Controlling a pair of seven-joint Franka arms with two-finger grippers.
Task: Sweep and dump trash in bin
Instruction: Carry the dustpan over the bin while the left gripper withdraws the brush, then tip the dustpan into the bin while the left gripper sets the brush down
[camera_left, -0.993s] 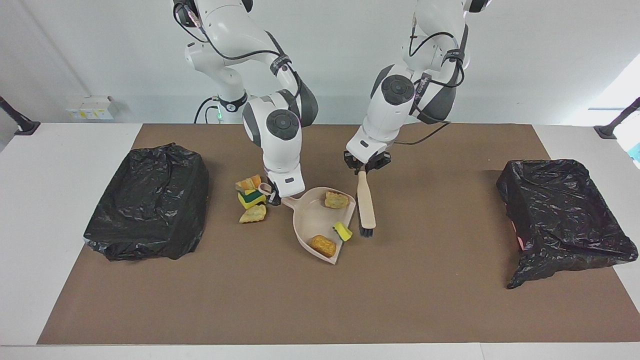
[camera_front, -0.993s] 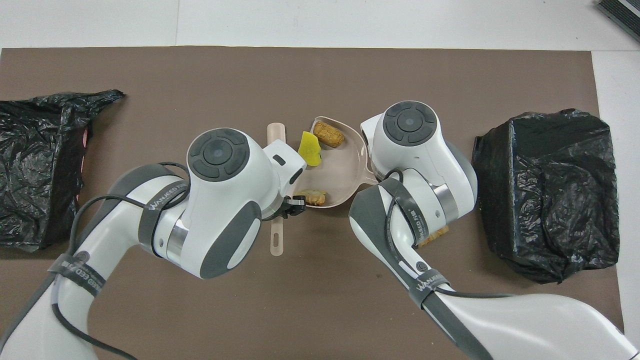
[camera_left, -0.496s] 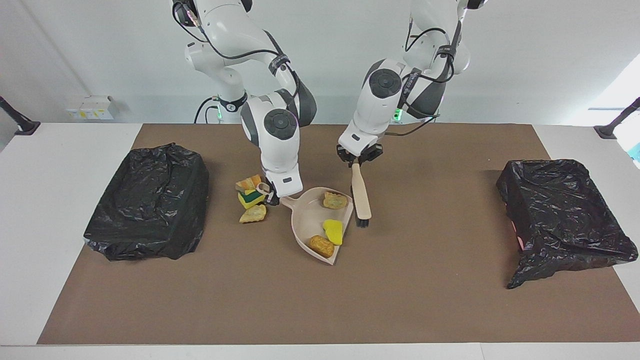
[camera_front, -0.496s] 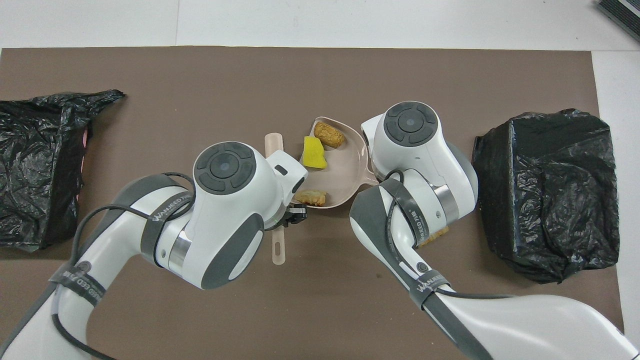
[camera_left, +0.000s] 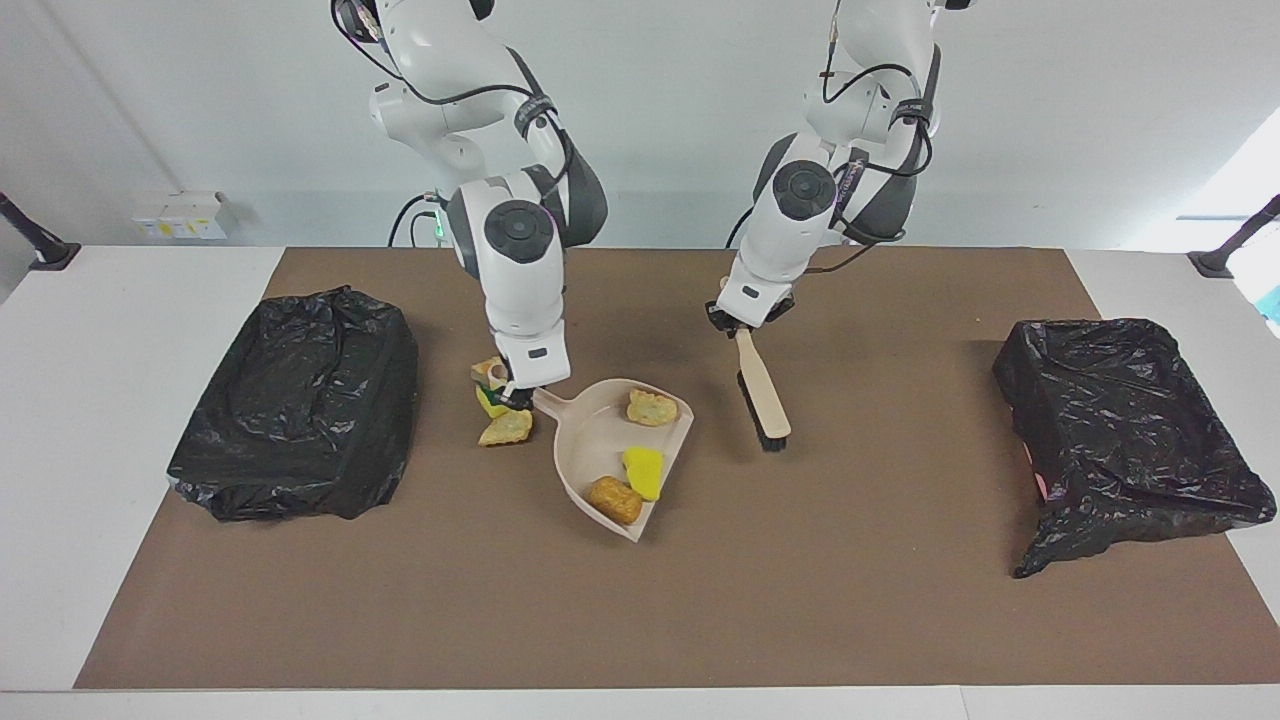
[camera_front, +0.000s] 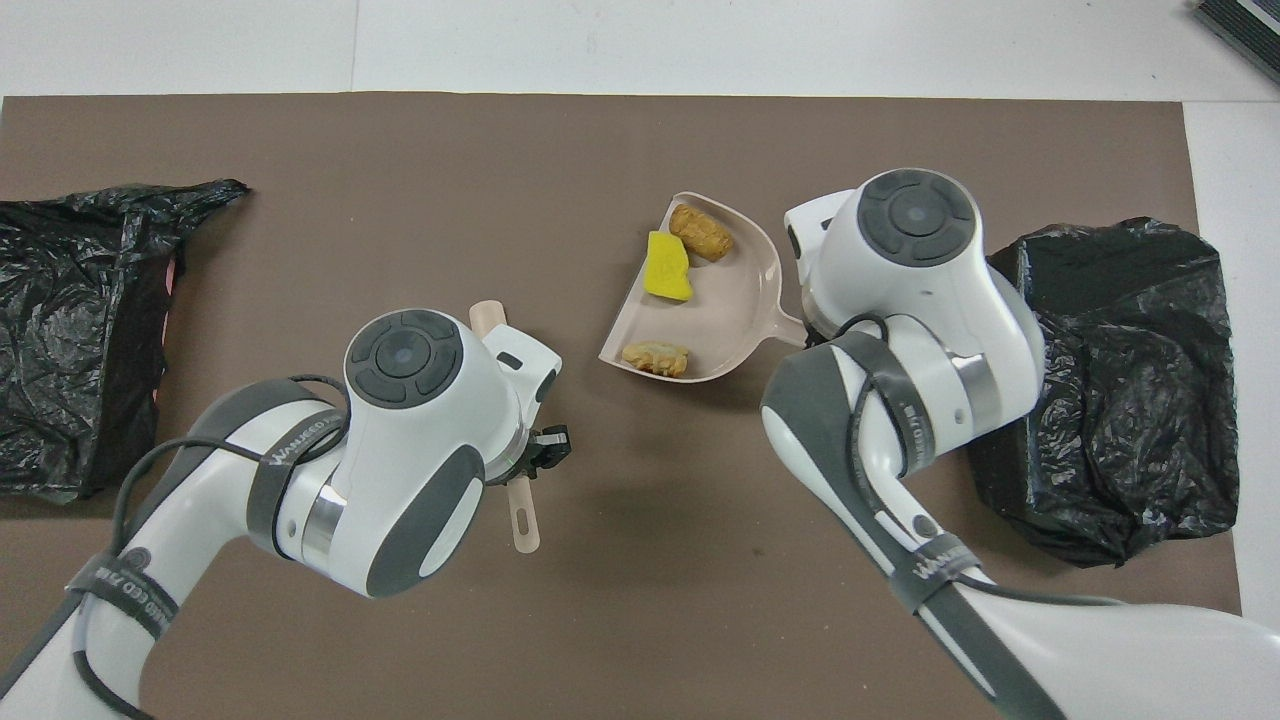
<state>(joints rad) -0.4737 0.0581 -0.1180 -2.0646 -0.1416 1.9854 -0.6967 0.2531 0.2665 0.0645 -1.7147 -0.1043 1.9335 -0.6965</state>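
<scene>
Trash in three pieces rides in the beige dustpan (camera_left: 610, 450) at centre frame of the facing view: a tan chunk (camera_left: 651, 407) near the pan's back wall, a yellow sponge (camera_left: 645, 471) and an orange-brown chunk (camera_left: 614, 499) near its open lip. The right gripper (camera_left: 520, 392), clamped shut on the pan's handle, has carried the pan away from the brush and toward the frame's left over the past second, while the yellow sponge, on edge at the pan's lip a second ago, now lies flat inside. The left gripper (camera_left: 745, 325), right of centre, is closed tight on the handle of the brush (camera_left: 762, 395), which has swung clear of the pan and now hangs apart from it, bristles just above the brown mat (camera_left: 640, 620). Several more pieces (camera_left: 503, 420) sit on the mat in a small cluster beside the pan's handle, unswept. With the brush withdrawn, the load looks ready for dumping, most likely into the black-lined bin (camera_left: 295, 400) at left; a second lined bin (camera_left: 1125, 425) sits at right. The leftover cluster will need another pass.
</scene>
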